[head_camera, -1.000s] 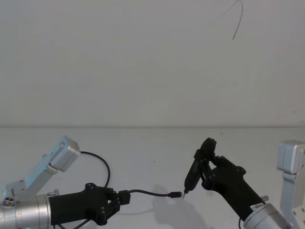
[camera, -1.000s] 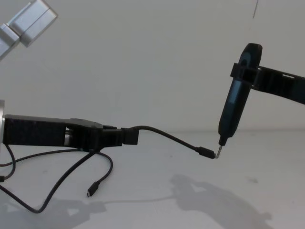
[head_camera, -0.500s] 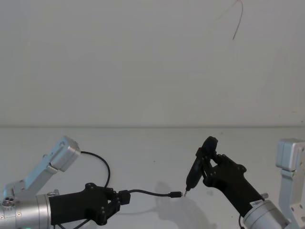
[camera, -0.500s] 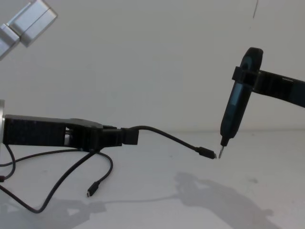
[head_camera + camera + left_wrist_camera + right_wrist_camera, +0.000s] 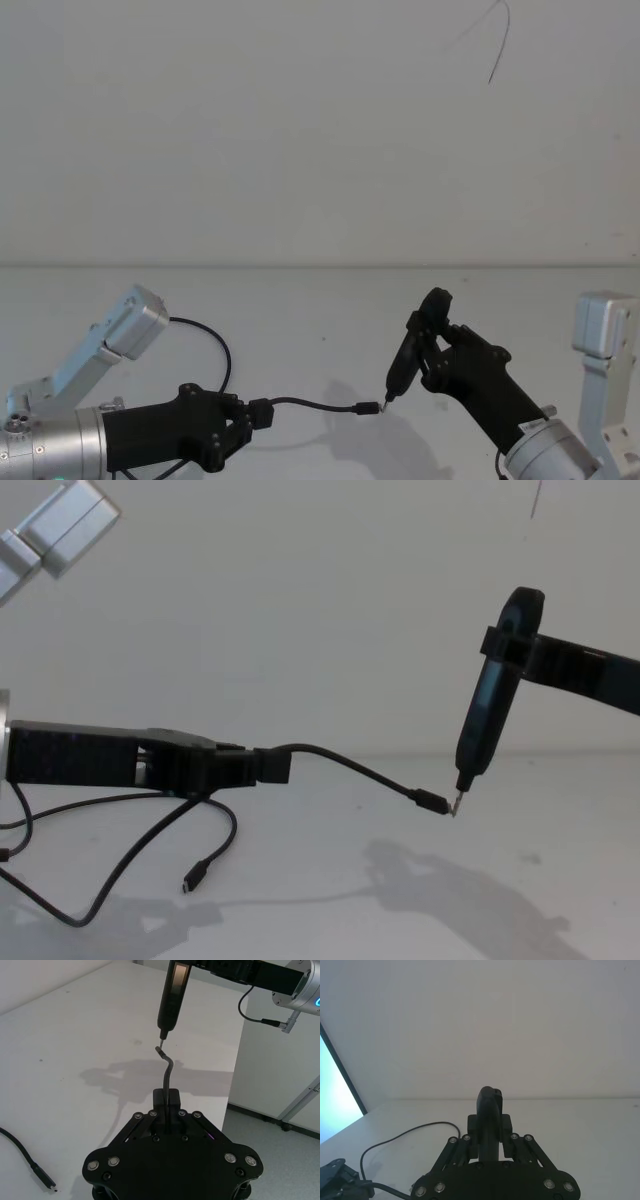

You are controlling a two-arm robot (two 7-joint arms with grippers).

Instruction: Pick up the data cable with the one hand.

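My left gripper (image 5: 243,416) is shut on the data cable (image 5: 310,403) and holds it above the white table. In the chest view, the cable (image 5: 350,766) arcs rightward from the left gripper (image 5: 252,765) to a slim plug (image 5: 432,802) in mid-air. Its slack loops down to the table, where the other plug (image 5: 195,878) lies. My right gripper (image 5: 432,352) is shut on a black pen-shaped tool (image 5: 493,710), held nearly upright. The tool's metal tip (image 5: 455,808) meets the free plug, as the left wrist view's tool (image 5: 172,990) and cable (image 5: 167,1067) also show.
The white table (image 5: 300,300) runs back to a plain white wall. Silver arm links stand at the left (image 5: 130,325) and right (image 5: 600,340). In the left wrist view the table's edge (image 5: 235,1085) drops off on the right.
The pen tool's tip drew slightly away from the cable's plug half a second ago and is back against it. The left gripper and cable have stayed put.
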